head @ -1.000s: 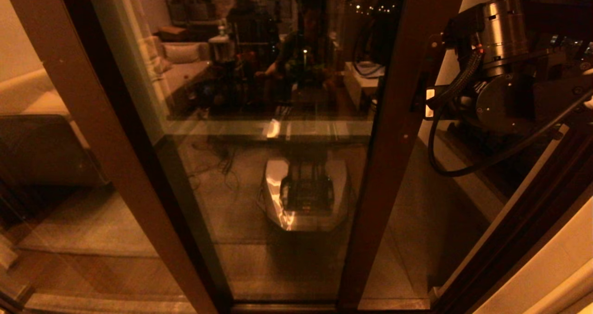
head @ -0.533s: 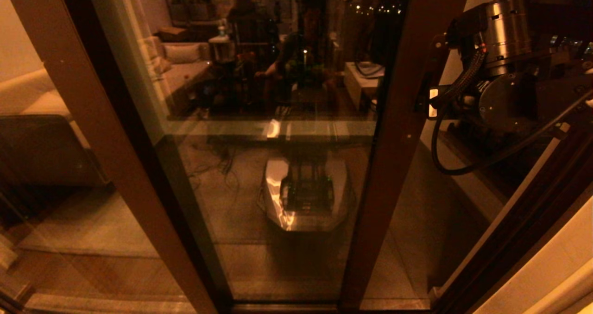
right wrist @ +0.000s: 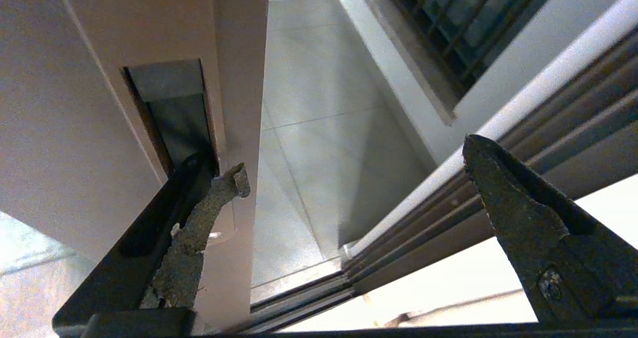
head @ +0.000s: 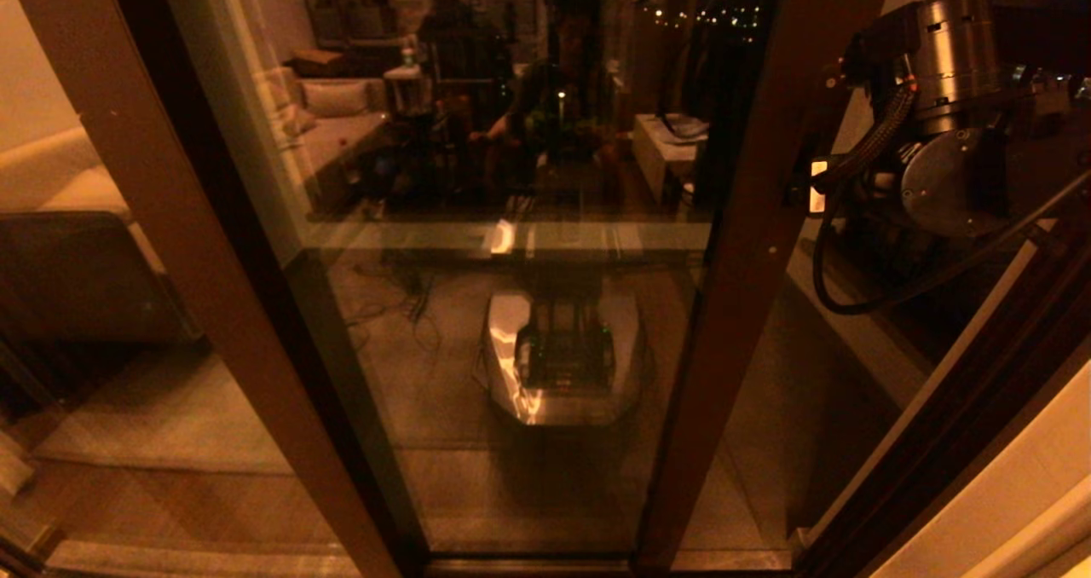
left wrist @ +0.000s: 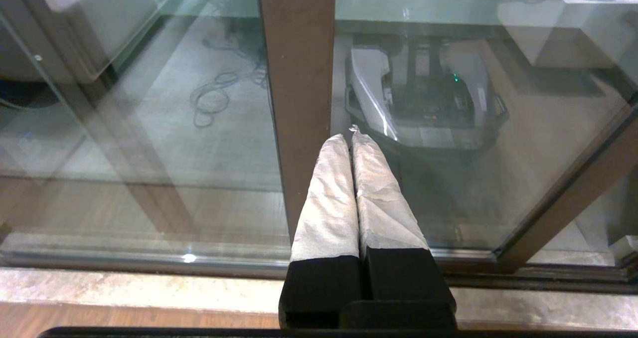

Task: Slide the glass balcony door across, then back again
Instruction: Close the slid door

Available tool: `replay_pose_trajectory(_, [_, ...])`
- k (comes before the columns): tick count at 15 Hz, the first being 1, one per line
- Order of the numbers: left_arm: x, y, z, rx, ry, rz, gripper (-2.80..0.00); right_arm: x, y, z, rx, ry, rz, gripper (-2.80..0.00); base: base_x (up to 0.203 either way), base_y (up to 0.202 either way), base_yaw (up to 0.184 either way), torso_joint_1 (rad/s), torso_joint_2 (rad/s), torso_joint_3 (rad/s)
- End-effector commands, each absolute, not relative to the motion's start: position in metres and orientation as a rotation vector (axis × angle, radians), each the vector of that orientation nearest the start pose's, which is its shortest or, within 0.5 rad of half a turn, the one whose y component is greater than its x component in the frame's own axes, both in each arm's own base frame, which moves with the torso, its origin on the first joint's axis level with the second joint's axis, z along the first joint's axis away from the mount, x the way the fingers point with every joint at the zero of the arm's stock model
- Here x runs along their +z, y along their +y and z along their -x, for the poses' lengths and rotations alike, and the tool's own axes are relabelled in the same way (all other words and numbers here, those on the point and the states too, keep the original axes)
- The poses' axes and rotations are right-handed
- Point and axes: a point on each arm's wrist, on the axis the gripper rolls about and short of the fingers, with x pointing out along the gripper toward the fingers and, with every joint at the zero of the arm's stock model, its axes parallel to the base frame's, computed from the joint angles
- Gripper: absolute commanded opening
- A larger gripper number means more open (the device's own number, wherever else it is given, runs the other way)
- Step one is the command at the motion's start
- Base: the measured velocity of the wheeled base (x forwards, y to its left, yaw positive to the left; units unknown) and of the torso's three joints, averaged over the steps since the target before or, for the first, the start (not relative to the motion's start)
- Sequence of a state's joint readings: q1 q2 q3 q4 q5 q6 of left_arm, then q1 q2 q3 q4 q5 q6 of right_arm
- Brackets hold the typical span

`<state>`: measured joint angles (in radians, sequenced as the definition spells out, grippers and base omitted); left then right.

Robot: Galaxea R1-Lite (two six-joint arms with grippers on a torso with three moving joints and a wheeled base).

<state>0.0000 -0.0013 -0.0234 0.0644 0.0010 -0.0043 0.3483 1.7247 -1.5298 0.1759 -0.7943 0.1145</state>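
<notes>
The glass balcony door (head: 511, 245) fills the head view, reflecting the room and the robot's base. Its right upright rail (head: 754, 220) stands a narrow gap from the jamb. In the right wrist view my right gripper (right wrist: 356, 156) is open. One finger (right wrist: 199, 218) is hooked in the rail's handle slot (right wrist: 172, 103), and the other finger (right wrist: 518, 208) hangs free over the gap. My right wrist (head: 946, 160) sits just right of the rail. My left gripper (left wrist: 351, 136) is shut on nothing, its white-wrapped tips close to a brown upright (left wrist: 299, 79) and the glass.
The dark grooved jamb (head: 963, 407) and a pale wall (head: 1023, 493) stand at the right. A floor track (right wrist: 299, 298) runs below the gap, with tiled balcony floor (right wrist: 319, 103) beyond. Another brown upright (head: 179, 245) slants at the left. A stone sill (left wrist: 149, 288) lies below the glass.
The door's right rail and my right arm have moved to the right together, narrowing the gap to the jamb. The left gripper stays shut.
</notes>
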Motion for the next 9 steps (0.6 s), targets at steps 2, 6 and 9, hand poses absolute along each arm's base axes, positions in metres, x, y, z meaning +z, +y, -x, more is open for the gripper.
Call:
replay_pose_trajectory(2, [0.075, 0.000, 0.025, 0.002, 0.040, 0.005, -2.80, 0.305, 0.087, -0.307, -0.479, 0.278, 0.078, 0.00, 0.000, 0.000, 0.000, 0.000, 0.00, 0.000])
replay_pose_trajectory(6, [0.075, 0.000, 0.025, 0.002, 0.040, 0.005, -2.80, 0.309, 0.082, -0.302, -0.484, 0.274, 0.079, 0.00, 0.000, 0.000, 0.000, 0.000, 0.00, 0.000])
replay_pose_trajectory(9, [0.075, 0.000, 0.025, 0.002, 0.040, 0.005, -2.80, 0.315, 0.074, -0.294, -0.490, 0.263, 0.077, 0.00, 0.000, 0.000, 0.000, 0.000, 0.00, 0.000])
